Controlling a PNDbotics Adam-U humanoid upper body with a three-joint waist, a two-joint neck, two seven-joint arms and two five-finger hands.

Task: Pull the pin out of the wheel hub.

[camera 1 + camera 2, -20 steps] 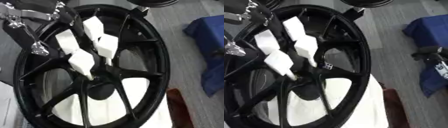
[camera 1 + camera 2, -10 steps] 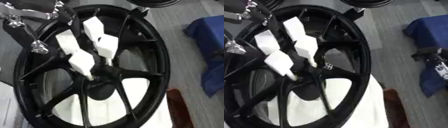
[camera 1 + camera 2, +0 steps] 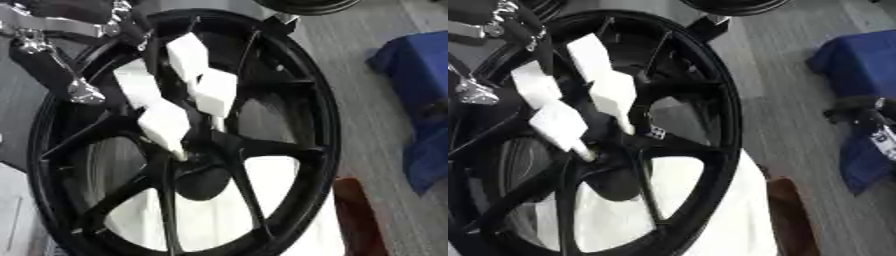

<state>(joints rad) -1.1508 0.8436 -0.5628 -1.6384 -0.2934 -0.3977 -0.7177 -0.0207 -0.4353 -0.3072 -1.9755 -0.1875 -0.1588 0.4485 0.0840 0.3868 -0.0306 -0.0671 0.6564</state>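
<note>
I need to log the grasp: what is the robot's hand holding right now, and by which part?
The left hand has black and silver fingertips beside a white block; a grip cannot be told, and white-headed pins show at the wheel hub.

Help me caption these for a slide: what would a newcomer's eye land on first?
A large black spoked wheel fills the middle of the view. The robot's left hand, black-and-silver-fingered, reaches in from the upper left with its fingertips by the upper-left white block; white-headed pins show at the wheel hub. To the right, something blue lies on the grey floor.
</note>
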